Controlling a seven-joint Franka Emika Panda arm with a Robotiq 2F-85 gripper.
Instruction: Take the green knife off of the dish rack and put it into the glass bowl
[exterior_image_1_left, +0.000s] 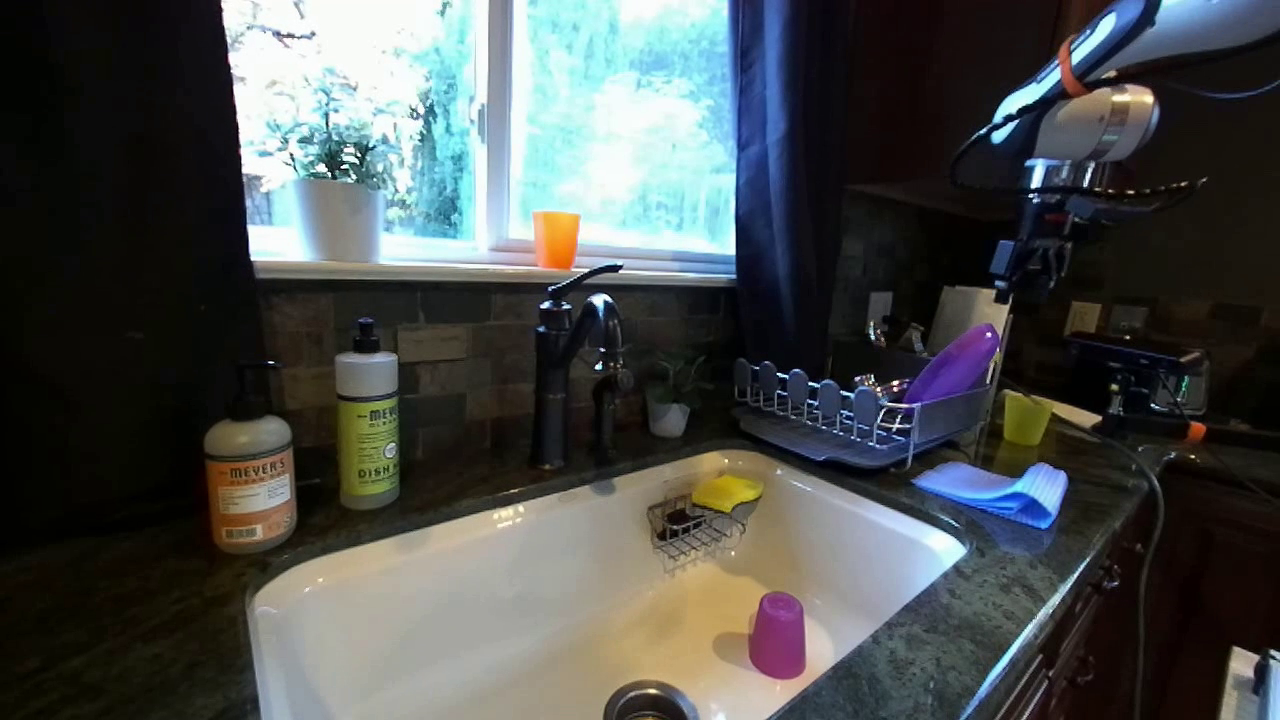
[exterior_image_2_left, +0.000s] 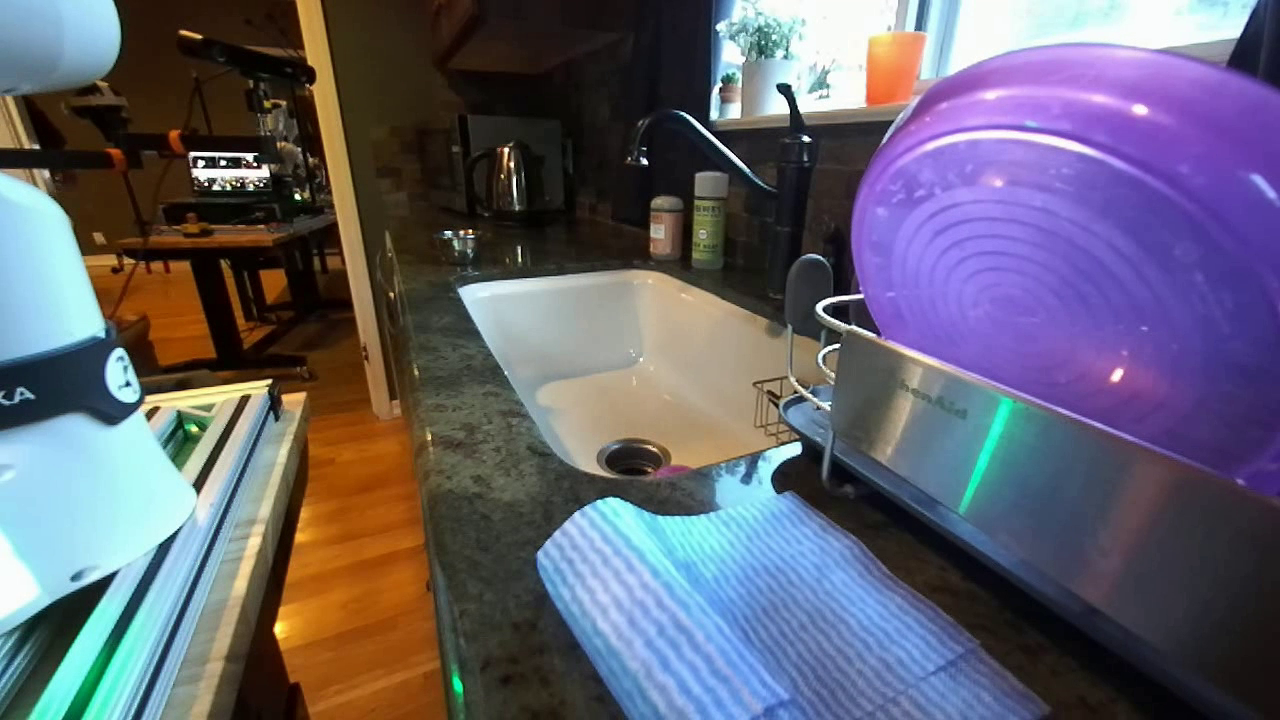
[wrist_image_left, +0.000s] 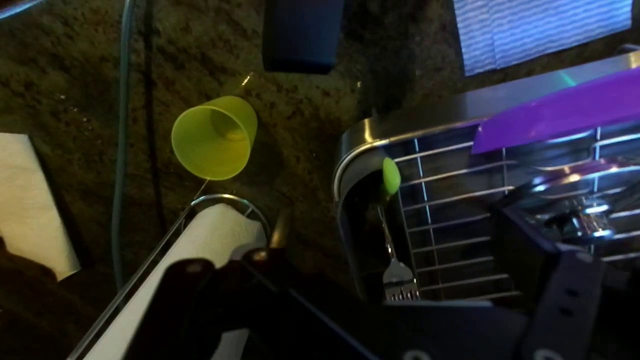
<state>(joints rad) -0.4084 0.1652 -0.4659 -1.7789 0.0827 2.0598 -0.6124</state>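
Claw (wrist_image_left: 395, 225) hangs spread and unloaded above the rack (exterior_image_1_left: 955, 412), presumably set wide for the approach. Green knife (wrist_image_left: 391, 176): one end shows in the rack's end caddy (wrist_image_left: 352, 200), probably stood there to drain. Legible: "MEYER'S" on the orange-labelled bottle (exterior_image_1_left: 248, 470); "DISH" on the green-labelled bottle (exterior_image_1_left: 368, 435); "henAid" on the steel panel (exterior_image_2_left: 1060, 530), first letters unreadable.

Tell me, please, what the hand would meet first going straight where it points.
Probably the fork or green knife in the dark end compartment of the dish rack, though depth leaves this unclear.
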